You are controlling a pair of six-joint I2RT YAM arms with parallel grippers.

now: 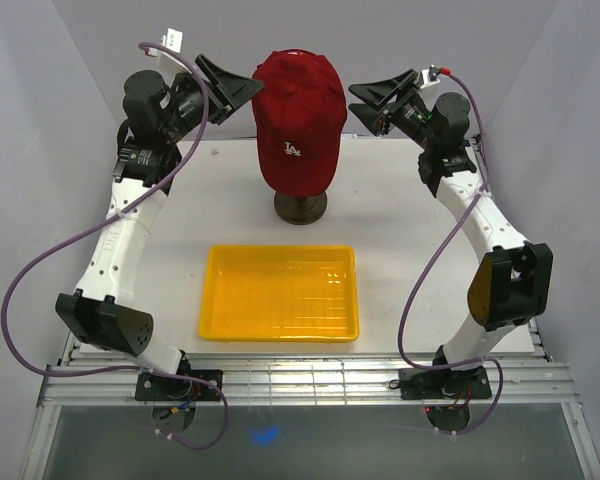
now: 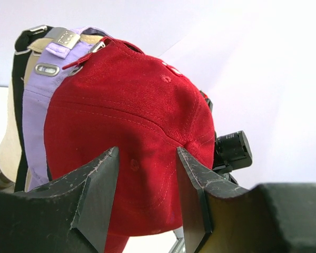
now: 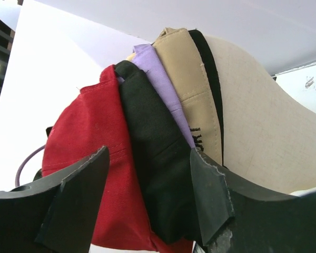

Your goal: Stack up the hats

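The red cap [image 1: 298, 110] with the white "LA" logo sits outermost on a stack of caps on the cream mannequin head, brim toward me. In the left wrist view the red cap [image 2: 126, 132] covers lavender [image 2: 34, 100], tan [image 2: 39, 46] and black [image 2: 18, 52] cap edges. In the right wrist view red [image 3: 79, 132], black [image 3: 152, 174], lavender [image 3: 160, 87] and tan [image 3: 187, 74] layers show. My left gripper [image 1: 242, 88] [image 2: 147, 150] is open, just left of the cap. My right gripper [image 1: 368, 103] [image 3: 149, 152] is open, just right of it. Neither holds anything.
The mannequin head [image 3: 258, 126] stands on a dark round base [image 1: 300, 207] at the back middle of the white table. A yellow plastic tray [image 1: 280, 249] lies in front of it, with nothing in it. Grey walls enclose the sides and back.
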